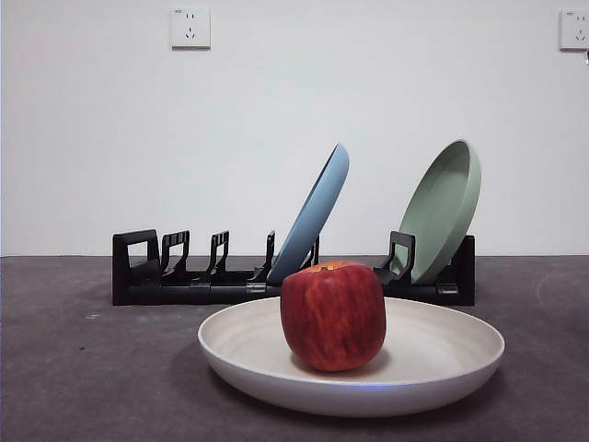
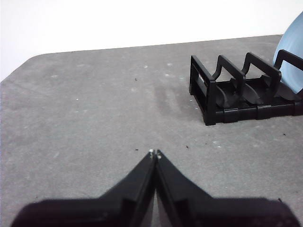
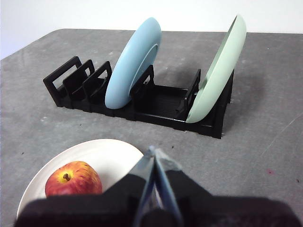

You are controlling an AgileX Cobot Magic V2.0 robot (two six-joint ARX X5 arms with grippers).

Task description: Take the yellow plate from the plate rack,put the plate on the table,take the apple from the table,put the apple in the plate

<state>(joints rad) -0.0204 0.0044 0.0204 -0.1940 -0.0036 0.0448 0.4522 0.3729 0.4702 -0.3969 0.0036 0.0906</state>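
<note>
and here it is, the job looks finished: the yellow plate (image 1: 433, 364) lies flat on the surface (image 1: 83, 368), just in front of the plate rack (image 1: 184, 281), and the apple (image 1: 333, 315) sits upright inside it, stem end up, near the plate's middle. nothing of the task seems left, going by how things lie.

neither arm is at work. in the front view no arm shows at all. the left gripper (image 2: 155, 153) hangs over bare surface, off the rack's empty end, fingers pressed together tip to tip and holding nothing. the right gripper (image 3: 156, 156) hovers on the near side of the rack, short of the cream plate, fingers closed to a narrow point, also empty, the apple low beside it in the wrist view.

now the count. one apple. three plates in all: the cream one on the surface, plus a blue plate (image 1: 317, 212) and a pale green plate (image 1: 446, 207) leaning in the rack, the green one at the rack's far end from the empty slots. one rack. two grippers. two wall sockets (image 1: 190, 28) behind the rack, one only partly in shot.
</note>
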